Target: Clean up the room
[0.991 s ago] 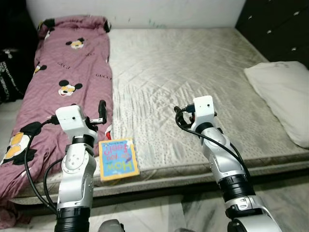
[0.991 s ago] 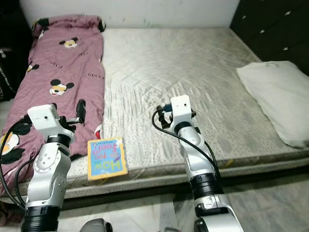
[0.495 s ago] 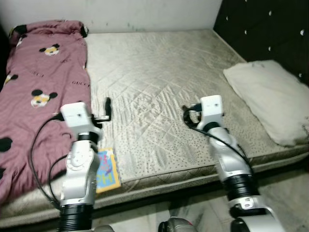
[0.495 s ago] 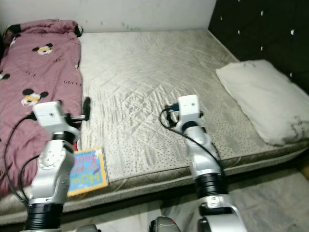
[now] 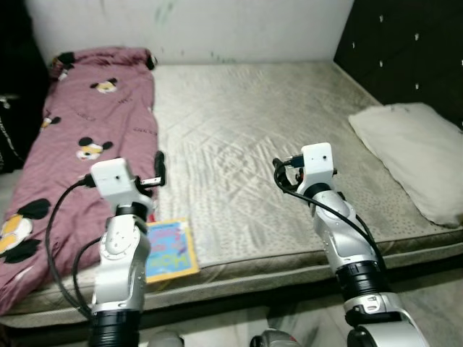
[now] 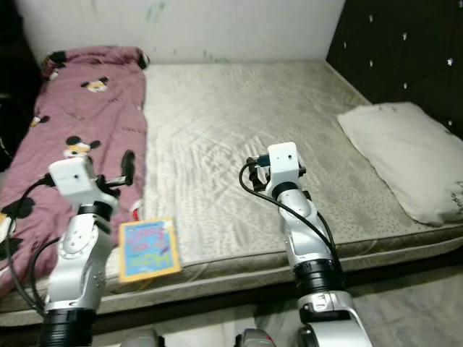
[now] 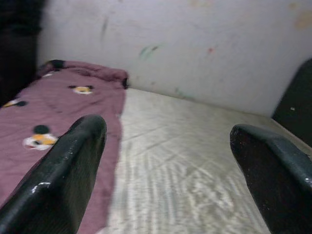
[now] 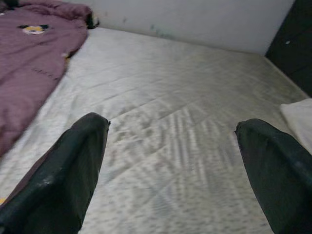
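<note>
The mattress (image 5: 253,130) view has swung back leftward; both tools (image 7: 165,161) (image 8: 170,165) hover, fingers spread, empty.

A home bedroom: a bare quilted grey mattress (image 5: 246,137) on a low bed, a maroon cartoon-mouse print blanket (image 5: 79,137), a white pillow (image 5: 416,148), a black tufted headboard (image 5: 405,50)

Kids' book (image 5: 171,249) flat, mattress (image 5: 239,130) edge

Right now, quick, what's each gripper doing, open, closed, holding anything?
Left gripper: open, holding nothing, above the mattress.
Right gripper: open, holding nothing, above the mattress.
</note>
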`<state>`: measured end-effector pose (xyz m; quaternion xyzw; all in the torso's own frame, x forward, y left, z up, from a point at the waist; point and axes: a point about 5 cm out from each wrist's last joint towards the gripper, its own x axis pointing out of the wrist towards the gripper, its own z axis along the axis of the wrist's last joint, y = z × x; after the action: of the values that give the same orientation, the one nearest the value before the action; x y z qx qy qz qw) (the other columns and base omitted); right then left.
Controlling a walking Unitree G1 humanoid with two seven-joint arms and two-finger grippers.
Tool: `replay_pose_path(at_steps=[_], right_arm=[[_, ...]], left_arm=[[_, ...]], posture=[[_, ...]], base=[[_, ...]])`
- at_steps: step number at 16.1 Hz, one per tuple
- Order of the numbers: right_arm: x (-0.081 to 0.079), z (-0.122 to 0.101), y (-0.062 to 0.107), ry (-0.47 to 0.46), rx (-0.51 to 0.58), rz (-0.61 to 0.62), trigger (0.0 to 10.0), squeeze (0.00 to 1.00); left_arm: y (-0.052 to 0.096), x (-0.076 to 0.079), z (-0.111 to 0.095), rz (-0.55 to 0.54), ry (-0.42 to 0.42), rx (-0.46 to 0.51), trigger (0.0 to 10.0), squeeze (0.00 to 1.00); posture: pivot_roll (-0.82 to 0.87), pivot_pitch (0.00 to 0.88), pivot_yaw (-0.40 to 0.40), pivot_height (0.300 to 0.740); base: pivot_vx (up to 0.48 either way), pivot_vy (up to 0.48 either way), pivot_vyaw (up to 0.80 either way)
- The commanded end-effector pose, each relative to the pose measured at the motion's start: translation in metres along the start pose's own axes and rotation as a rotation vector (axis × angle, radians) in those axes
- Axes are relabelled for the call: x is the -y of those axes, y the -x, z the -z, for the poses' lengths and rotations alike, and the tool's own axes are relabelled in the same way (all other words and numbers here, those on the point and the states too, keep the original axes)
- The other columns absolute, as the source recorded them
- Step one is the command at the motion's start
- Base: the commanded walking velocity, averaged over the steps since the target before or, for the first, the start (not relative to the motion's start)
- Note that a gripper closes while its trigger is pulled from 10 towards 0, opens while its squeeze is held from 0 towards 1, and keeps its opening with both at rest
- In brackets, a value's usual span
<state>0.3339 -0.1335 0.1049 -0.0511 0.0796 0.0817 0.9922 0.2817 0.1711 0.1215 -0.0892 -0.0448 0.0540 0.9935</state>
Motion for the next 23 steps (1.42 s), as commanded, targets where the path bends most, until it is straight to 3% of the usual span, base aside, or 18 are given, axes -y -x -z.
replay_pose_path(at_steps=[1, 6, 14, 23], right_arm=[[-0.0053, -0.0022, -0.0018, 0.003, -0.002, -0.019, 10.0, 0.0], [-0.0055, -0.0019, -0.0028, 0.002, -0.011, -0.02, 10.0, 0.0], [-0.0066, -0.0012, -0.0038, 0.006, -0.016, -0.028, 10.0, 0.0], [-0.0072, -0.0009, -0.0044, 0.004, -0.015, -0.027, 10.0, 0.0]], left_arm=[[-0.0016, -0.0012, -0.0014, 0.001, -0.005, 0.0, 10.0, 0.0], [-0.0025, -0.0006, -0.0029, 0.002, -0.011, 0.008, 10.0, 0.0], [-0.0017, 0.0019, -0.0067, 0.022, -0.014, 0.039, 10.0, 0.0], [-0.002, 0.002, -0.0061, 0.034, -0.017, 0.038, 10.0, 0.0]], posture=[[-0.02, 0.0, -0.046, 0.738], [-0.02, 0.0, -0.046, 0.738], [-0.02, 0.0, -0.047, 0.738], [-0.02, 0.0, -0.044, 0.738]], base=[[0.0, 0.48, 0.0], [0.0, 0.459, 0.0], [0.0, 0.0, 0.0], [0.269, 0.0, 0.0]])
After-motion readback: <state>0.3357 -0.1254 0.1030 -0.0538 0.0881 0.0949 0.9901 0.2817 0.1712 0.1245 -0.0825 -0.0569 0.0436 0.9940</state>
